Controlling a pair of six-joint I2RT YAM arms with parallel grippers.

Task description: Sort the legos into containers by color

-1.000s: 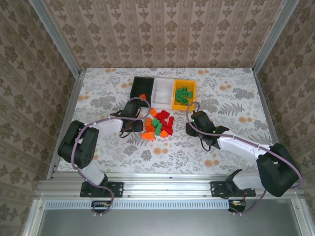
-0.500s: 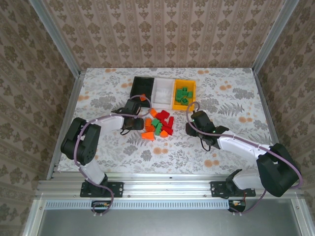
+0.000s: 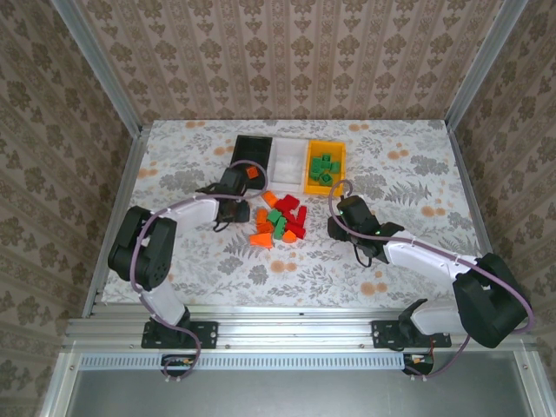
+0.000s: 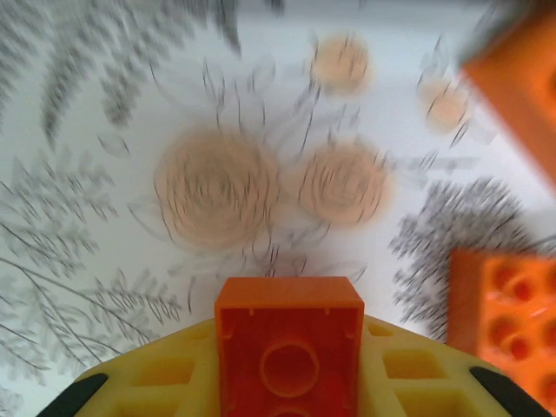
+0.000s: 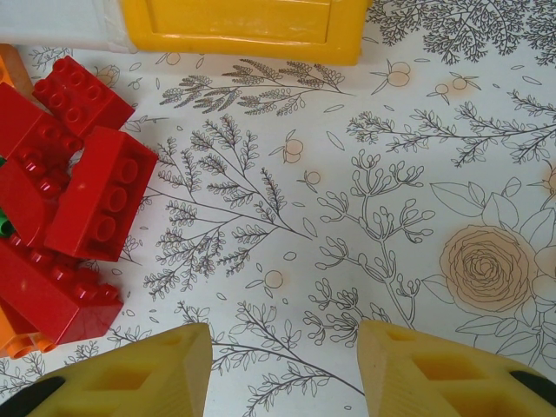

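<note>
Brick sorting, partly done: left gripper clamped on one orange brick, lifted off the table.

Done: several green bricks in the yellow bin; one orange brick in the black bin; no brick visible in the white bin. Left: a mixed pile of red, orange and green bricks, reds unsorted. Right gripper empty, jaws moderately apart over bare table just right of the pile. Room: bins touch in a row at the far side, the pile near in front of them, between the grippers; the left gripper sits beside the black bin's near rim, which the brick probably has to clear. Open table on both sides; frame posts well apart.
</note>
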